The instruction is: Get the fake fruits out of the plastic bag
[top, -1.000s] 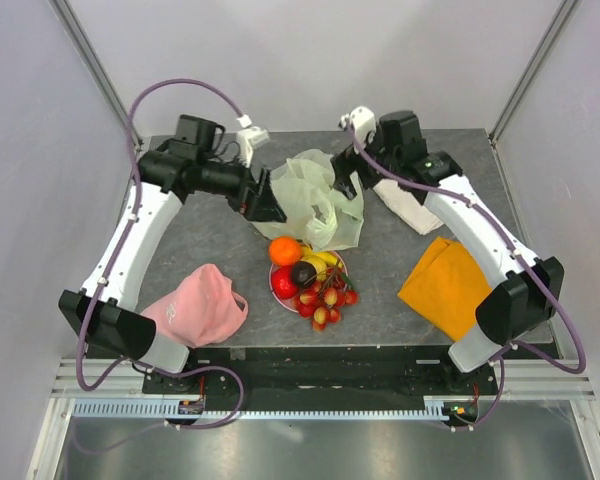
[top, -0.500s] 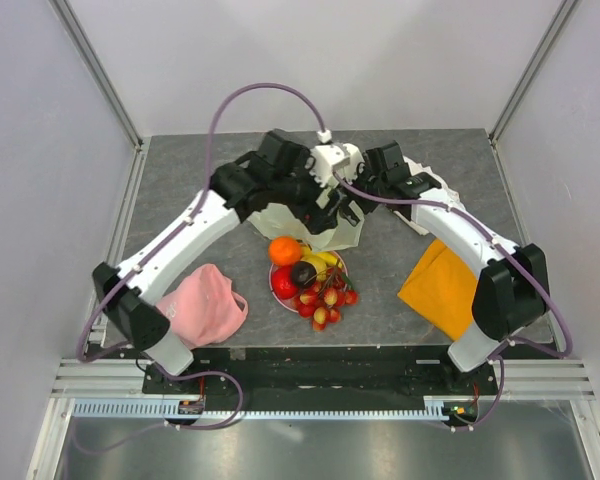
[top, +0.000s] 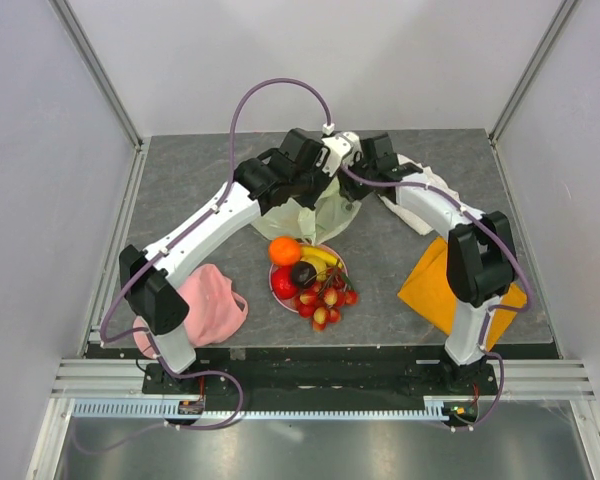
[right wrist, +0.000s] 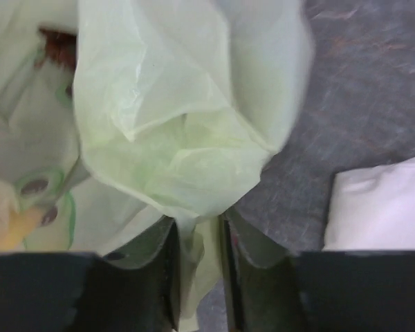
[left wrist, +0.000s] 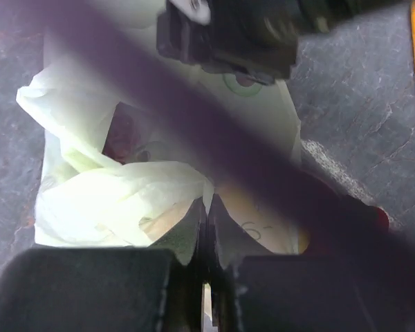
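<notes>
Presently the bag (top: 328,214) sits bunched and crumpled on the table (top: 190,200), gripped by the left gripper, with the right one still closing on it. The left gripper (left wrist: 206,207) has its fingers (left wrist: 187,232) pressed together with barely a slit between them, and a fold of bag film is nipped at their tips. The rest of the bag spreads ahead of them and to their left. The right gripper (right wrist: 197,228) has its fingers (right wrist: 166,263) drawn close with a strip of the film not yet clamped in the narrow gap, and a puffed lobe of the bag stands just ahead of the tips. In the left wrist view the right gripper's dark body lies across the far side of the bag, so the two grippers face each other over it. Yellowish and dark red shapes show through the film in both wrist views. It cannot be told whether they lie inside the bag or beneath it. The fruits (top: 308,278) are heaped on a plate (top: 277,296) just on the near side of the bag, below both sets of fingers in the top view: orange, apple, plum, banana and berry cluster, touching one another. A white cloth (right wrist: 380,207) lies close to the right of the right fingers. An orange cloth (top: 445,285) lies well apart beside the right arm, and a pink cloth (top: 202,306) beside the left arm. A blurred purple cable (left wrist: 194,138) crosses the left wrist view.
</notes>
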You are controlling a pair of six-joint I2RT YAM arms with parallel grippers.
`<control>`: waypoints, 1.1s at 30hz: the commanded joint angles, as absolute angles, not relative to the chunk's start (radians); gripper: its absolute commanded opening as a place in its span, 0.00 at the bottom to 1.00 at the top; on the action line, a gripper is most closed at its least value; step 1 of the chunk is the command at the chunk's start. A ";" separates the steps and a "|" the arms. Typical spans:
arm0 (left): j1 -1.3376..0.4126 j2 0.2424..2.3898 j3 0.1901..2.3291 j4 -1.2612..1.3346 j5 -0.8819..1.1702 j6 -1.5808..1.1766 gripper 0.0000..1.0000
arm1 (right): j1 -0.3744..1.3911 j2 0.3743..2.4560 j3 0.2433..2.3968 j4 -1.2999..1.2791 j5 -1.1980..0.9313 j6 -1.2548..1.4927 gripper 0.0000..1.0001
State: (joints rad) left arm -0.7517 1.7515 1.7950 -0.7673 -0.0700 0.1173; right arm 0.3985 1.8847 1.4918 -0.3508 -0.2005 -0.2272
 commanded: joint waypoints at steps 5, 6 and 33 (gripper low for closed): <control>-0.667 1.789 1.975 -0.655 -0.117 0.195 0.02 | 0.198 1.922 1.713 -0.215 -0.305 0.000 0.11; -0.658 1.813 1.996 -0.647 -0.095 0.207 0.02 | 0.183 1.914 1.710 -0.210 -0.302 0.035 0.07; -0.635 1.606 1.792 -0.825 0.176 0.186 0.02 | 0.262 1.576 1.512 -0.463 -0.951 -0.130 0.89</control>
